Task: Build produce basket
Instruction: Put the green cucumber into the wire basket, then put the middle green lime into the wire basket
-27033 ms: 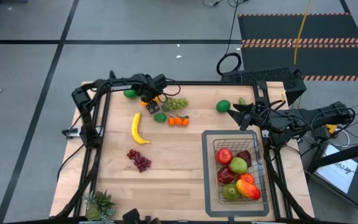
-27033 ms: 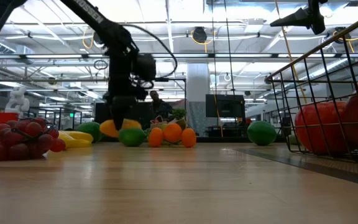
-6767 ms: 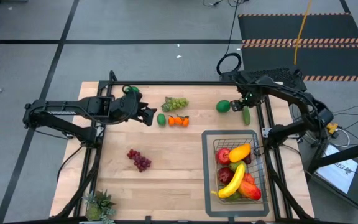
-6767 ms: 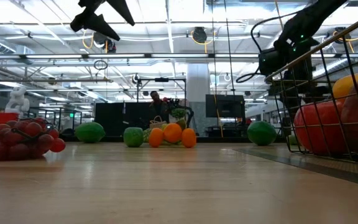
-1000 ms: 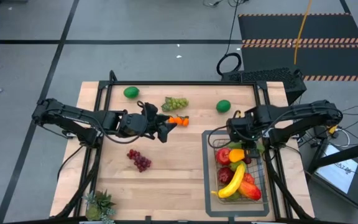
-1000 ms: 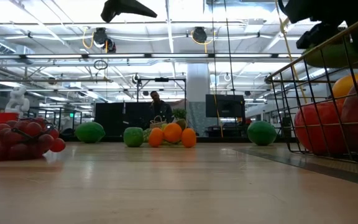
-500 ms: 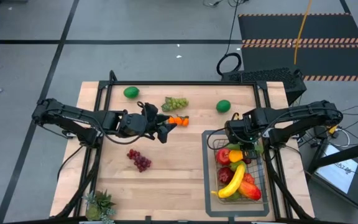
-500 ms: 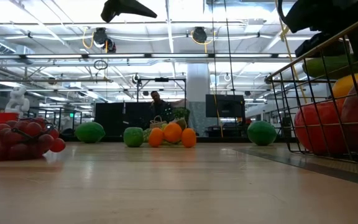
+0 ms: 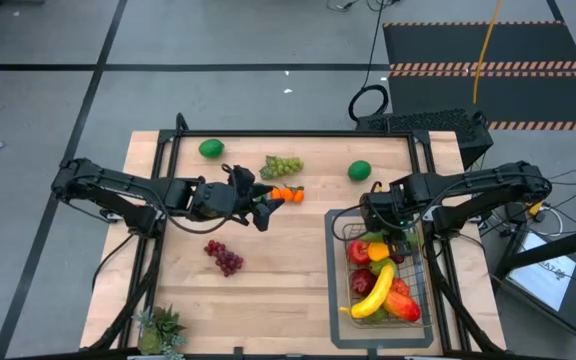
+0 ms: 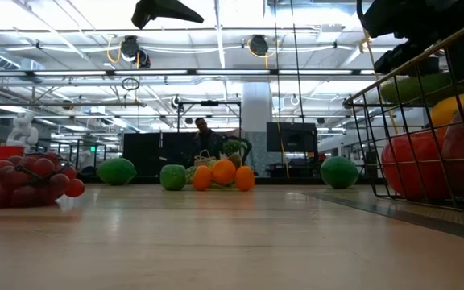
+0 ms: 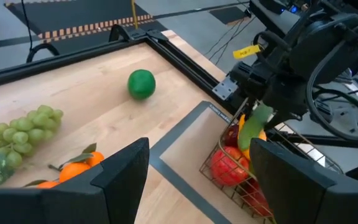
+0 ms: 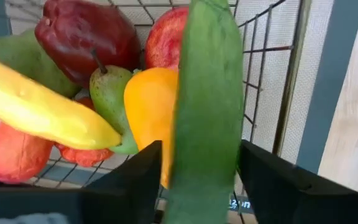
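Observation:
The wire basket [image 9: 340, 262] stands at the table's right on a flat grey tray and holds a banana [image 9: 373, 290], apples, a pear and a mango. My right gripper [image 9: 388, 224] hangs over the basket's far end, shut on a green cucumber [image 11: 253, 126]. My left gripper [image 9: 266, 212] hovers open and empty above the table's middle, beside the oranges [image 9: 288, 195]. Green grapes [image 9: 283, 165], two limes [image 9: 211, 149] [image 9: 359, 170] and red grapes [image 9: 224, 257] lie on the wood. My right gripper pinches the cucumber between its two fingers [image 12: 135, 180] near its middle [image 12: 197, 186], coming steeply from above. The cucumber lies about level between the fingers over the mango [image 12: 148, 118] and apples. Whether it touches the fruit I cannot tell.
A spiky potted plant [image 9: 160, 330] stands at the near left corner. Dark frame rails [image 9: 298, 133] run along the table's edges. Bare wood lies between the red grapes and the tray [image 9: 334, 300].
The cucumber has come down a little with my right gripper, closer to the fruit in the basket's far end. My left gripper has hardly moved for the last second.

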